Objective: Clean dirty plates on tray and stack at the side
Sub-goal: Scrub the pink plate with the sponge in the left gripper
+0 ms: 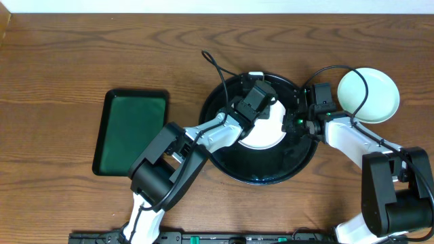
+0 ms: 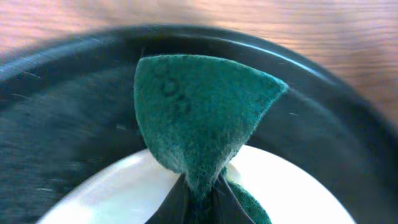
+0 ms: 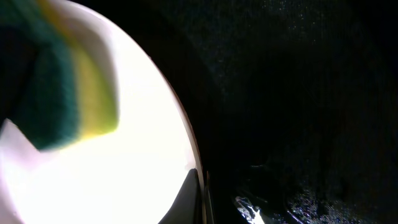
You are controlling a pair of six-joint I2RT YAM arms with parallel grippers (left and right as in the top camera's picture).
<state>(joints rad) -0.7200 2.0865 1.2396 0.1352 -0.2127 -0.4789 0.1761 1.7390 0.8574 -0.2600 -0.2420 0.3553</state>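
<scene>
A white plate (image 1: 268, 135) lies face up near the middle of the black tray (image 1: 271, 169). The left pincer (image 2: 199, 190) pinches a folded green sponge (image 2: 199, 112) over the plate; the right pincer (image 3: 200, 194) clamps the plate's right rim.

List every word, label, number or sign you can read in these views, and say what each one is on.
No readable text in any view.
Black tray, white plate, side plate, sponge, dark-green tray: no print visible.
Rail at the overhead view's bottom edge: any marks are too small to read.
</scene>
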